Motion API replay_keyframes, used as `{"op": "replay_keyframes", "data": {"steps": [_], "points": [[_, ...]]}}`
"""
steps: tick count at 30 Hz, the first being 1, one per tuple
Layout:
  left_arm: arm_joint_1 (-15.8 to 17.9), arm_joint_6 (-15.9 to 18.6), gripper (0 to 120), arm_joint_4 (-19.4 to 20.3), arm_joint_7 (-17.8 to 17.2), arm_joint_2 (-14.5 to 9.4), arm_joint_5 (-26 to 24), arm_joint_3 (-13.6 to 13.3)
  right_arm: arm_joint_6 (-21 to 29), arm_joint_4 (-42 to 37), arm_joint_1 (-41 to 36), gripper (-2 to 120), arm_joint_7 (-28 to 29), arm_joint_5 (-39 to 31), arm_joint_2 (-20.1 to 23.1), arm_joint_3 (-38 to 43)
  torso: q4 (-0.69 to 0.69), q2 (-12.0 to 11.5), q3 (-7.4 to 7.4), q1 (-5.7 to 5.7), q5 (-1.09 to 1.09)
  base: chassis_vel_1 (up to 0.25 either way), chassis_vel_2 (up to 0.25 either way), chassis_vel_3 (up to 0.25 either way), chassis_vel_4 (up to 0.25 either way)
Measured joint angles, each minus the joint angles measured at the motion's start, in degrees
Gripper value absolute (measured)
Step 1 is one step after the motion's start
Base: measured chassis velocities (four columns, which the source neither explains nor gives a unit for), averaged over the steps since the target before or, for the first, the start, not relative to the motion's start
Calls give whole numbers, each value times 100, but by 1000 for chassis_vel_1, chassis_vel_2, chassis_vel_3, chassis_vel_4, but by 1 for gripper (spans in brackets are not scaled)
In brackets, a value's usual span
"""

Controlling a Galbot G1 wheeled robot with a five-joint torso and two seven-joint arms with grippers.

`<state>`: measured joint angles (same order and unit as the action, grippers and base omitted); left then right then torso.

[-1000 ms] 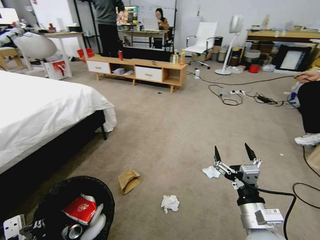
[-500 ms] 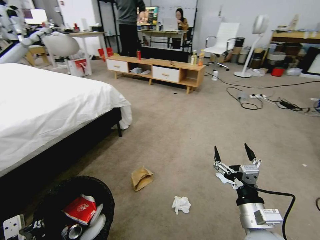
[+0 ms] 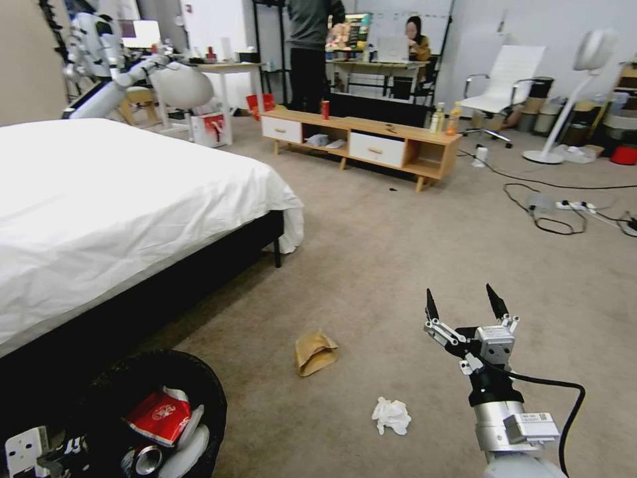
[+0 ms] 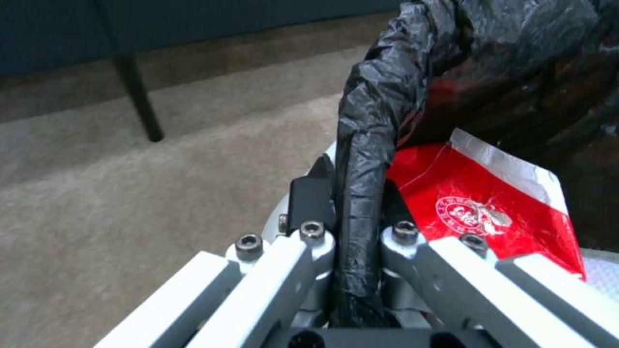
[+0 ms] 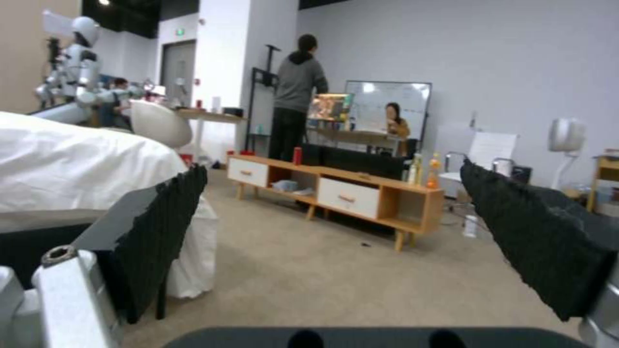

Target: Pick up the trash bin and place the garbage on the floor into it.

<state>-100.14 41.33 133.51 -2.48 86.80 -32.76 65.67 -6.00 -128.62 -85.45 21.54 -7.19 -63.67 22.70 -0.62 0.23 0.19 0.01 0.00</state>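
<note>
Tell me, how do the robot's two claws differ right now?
The left claw is shut on the rim of the trash bin, pinching its black bag; the right claw is open and holds nothing. The left claw sits low at the robot's side by the bed, while the right claw reaches forward over bare carpet. Both have black fingertips on pale metal links.

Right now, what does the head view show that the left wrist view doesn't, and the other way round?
Head view alone: the brown paper bag and a tissue on the carpet, and the open right gripper above the floor. Left wrist view alone: up close, the left gripper shut on the trash bin rim, one finger on each side of the black liner. Both: the bin, the red packet in it, and the carpet.
</note>
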Motion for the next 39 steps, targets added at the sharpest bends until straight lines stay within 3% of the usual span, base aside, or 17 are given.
{"op": "replay_keyframes", "data": {"steps": [9, 13, 39], "points": [[22, -6, 3, -48, -11, -16, 23, -6, -229, 113, 34, 100, -130, 4, -6, 27, 3, 0, 0, 0, 0, 46, 47, 40, 46], [44, -15, 3, -69, -10, -44, 22, 3, -320, 162, 35, 100, -189, 6, -25, 30, -2, 0, 0, 0, 0, 0, 0, 0, 0], [127, -49, 3, -203, 114, -96, 148, -144, -379, 148, -110, 100, -210, 16, -188, 120, 0, 0, 0, 0, 0, 0, 0, 0, 0]]}}
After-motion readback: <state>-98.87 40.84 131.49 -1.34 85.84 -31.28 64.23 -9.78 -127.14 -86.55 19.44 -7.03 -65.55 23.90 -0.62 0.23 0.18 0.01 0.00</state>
